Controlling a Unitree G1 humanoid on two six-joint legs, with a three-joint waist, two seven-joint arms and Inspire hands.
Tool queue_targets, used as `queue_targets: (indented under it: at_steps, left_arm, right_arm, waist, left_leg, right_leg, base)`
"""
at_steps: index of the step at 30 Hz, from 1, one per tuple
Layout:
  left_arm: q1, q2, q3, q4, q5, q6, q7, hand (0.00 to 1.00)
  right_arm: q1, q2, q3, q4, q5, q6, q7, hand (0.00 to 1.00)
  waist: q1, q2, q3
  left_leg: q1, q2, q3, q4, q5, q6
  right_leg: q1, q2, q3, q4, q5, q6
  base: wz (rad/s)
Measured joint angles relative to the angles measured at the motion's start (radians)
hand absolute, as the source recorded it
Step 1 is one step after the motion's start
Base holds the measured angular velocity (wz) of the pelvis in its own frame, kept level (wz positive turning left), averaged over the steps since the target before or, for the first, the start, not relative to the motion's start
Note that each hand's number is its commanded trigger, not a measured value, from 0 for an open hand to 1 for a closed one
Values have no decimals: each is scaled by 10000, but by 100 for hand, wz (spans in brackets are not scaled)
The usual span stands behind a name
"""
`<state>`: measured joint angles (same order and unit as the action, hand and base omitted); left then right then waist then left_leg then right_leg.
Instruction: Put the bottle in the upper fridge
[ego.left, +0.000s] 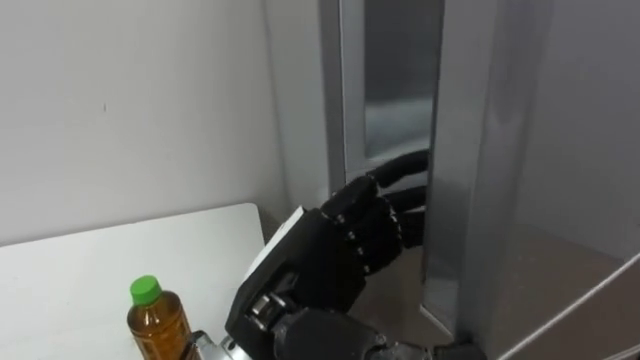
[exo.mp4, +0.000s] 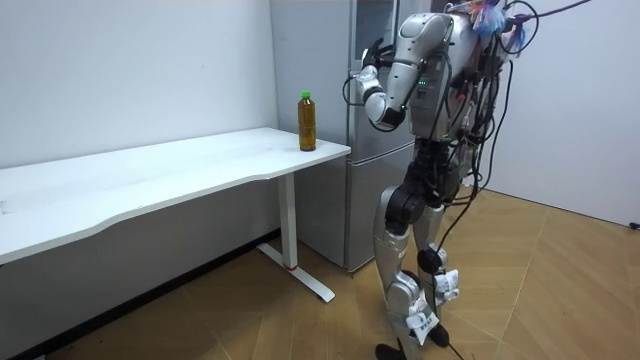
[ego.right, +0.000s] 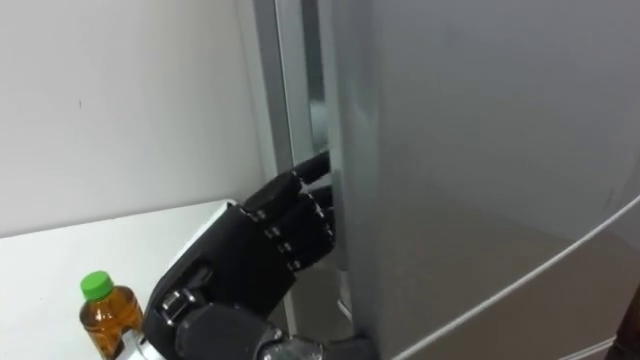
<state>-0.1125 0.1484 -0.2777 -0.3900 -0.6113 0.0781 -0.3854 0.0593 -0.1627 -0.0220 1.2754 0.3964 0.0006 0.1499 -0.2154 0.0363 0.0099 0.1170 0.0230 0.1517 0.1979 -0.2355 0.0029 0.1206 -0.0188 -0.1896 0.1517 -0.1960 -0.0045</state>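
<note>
As the bottle stands aside, left hand touches the fridge door.

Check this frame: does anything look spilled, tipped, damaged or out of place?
Nothing stands out. The amber plastic bottle with the green cap stands upright and capped on the white table, near its corner. The grey fridge's upper door is slightly ajar, with the left hand at its edge. No spill or damage shows.

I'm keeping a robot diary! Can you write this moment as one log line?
step: at fridge | left hand: fingers hooked round upper fridge door edge | bottle: upright on white table, not yet picked
</note>
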Motion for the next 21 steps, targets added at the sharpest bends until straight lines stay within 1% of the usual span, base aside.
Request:
queue_targets:
  at_steps: [2, 4, 7, 9, 11, 13, 15, 17, 18, 19, 20, 21]
  left_arm:
    - [-1, -2, -7, 4, -48, 26, -183, 0]
    - [-3, -2, -100, 9, -51, 37, -243, 0]
    - [-10, -23, -204, 9, -58, 37, -384, 0]
    - [-12, -29, -296, 9, -60, 37, -461, 0]
    - [-17, -38, -404, 9, -60, 43, -589, 0]
    - [-15, -26, -601, 9, -26, 64, -778, 0]
    - [-20, -24, -714, 17, -23, 96, -860, 0]
    - [-20, 1, -873, 88, 147, 236, -928, 0]
    - [-20, 44, -1001, 174, 383, 371, -1024, 0]
    - [-20, 103, -1120, 279, 520, 493, -1038, 0]
    - [-20, 119, -1127, 332, 613, 546, -1044, 0]
    - [-26, 171, -1184, 374, 759, 679, -1049, 0]
  right_arm:
    - [2, -29, 4, -2, 25, 3, 67, 0]
    - [19, -45, 14, -1, 331, 7, 67, 0]
    - [50, -76, 24, -3, 521, 7, 64, 0]
    - [47, -81, 31, -3, 610, 8, 64, 0]
    - [66, -81, 22, -3, 670, 9, 64, 0]
    - [42, -73, 10, -9, 671, 10, 63, 0]
    - [20, -72, 13, -9, 668, 9, 65, 0]
    - [3, -72, 11, -12, 668, 9, 66, 0]
    - [-12, -74, 6, -19, 660, 7, 68, 0]
    - [-10, -88, 3, -30, 660, 6, 71, 0]
    - [-31, -93, 5, -39, 659, 6, 76, 0]
    - [-27, -90, 10, -90, 667, 6, 119, 0]
  waist:
    - [1, 23, 5]
    - [-1, 95, 27]
    - [-1, 174, 20]
    - [-7, 186, 19]
    - [-47, 187, 18]
    - [-163, 200, 17]
    - [-274, 210, 14]
    - [-347, 237, 19]
    - [-382, 279, 33]
    - [-450, 317, 45]
    - [-508, 328, 52]
    - [-625, 335, 53]
  left_leg:
    - [14, -1, 56, 0, 0, 0]
    - [15, -6, 121, -1, 0, 0]
    - [-21, -2, 221, -5, 0, 0]
    - [-35, 13, 342, -7, 0, 0]
    - [-26, 16, 389, -6, 0, 0]
    - [-23, 13, 458, -9, 0, 0]
    - [-6, 24, 677, -11, 0, 0]
    - [3, 31, 738, -11, 0, 0]
    - [1, 48, 856, -10, 0, 0]
    - [-6, 65, 955, -10, 0, 0]
    - [-7, 71, 960, -11, 0, 0]
    - [-6, 84, 1008, -10, 0, 0]
  right_leg:
    - [-6, 3, 80, 0, 8, 13]
    - [-24, 6, 182, -6, 18, 29]
    - [-111, 7, 278, 10, 23, 34]
    - [-162, 18, 369, 16, 27, 27]
    - [-166, 21, 428, 12, 28, 26]
    - [-173, 16, 459, 7, 39, 30]
    - [-191, 15, 514, 9, 46, 31]
    - [-217, 17, 579, 11, 56, 27]
    - [-272, 26, 655, 32, 64, 20]
    - [-351, 36, 722, 70, 72, 13]
    - [-375, 44, 759, 82, 75, 8]
    - [-400, 56, 798, 90, 83, -5]
  base:
    - [-8]
    - [-8]
    - [-9]
    - [-14]
    - [-11]
    - [-5]
    - [-12]
    - [-16]
    - [-24]
    - [-26]
    - [-26]
    - [-20]
